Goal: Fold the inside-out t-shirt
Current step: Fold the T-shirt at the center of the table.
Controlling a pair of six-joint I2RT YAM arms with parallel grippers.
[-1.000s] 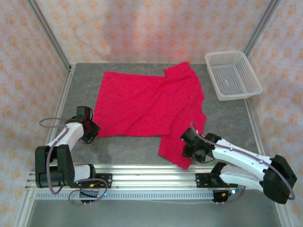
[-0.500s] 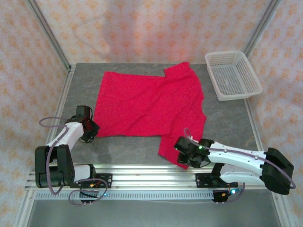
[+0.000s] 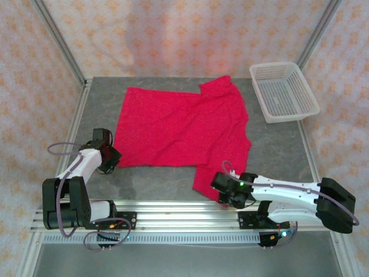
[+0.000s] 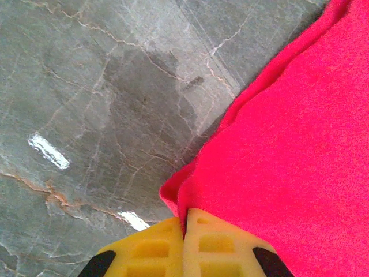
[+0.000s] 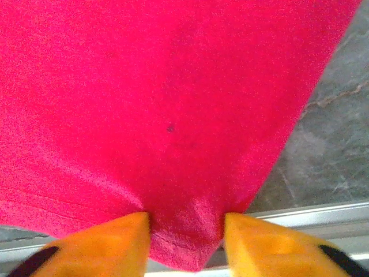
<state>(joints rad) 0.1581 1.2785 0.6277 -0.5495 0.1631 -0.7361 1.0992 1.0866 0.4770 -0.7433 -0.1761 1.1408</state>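
We're looking at the bright crimson-red soft fabric t-shirt lying spread out on the grey marble-look tabletop. The left gripper is pinching its near-left corner, fingers clamped together. The right gripper is straddling the near sleeve's hem by the front rail, jaws narrow, cloth bunching between them. Honestly can't tell if it's gripping.

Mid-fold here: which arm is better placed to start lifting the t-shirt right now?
Left. The left gripper is shut on the near-left corner of the t-shirt, so it looks ready to lift. The right gripper stands open astride the cloth's near edge and is not yet pinching it.
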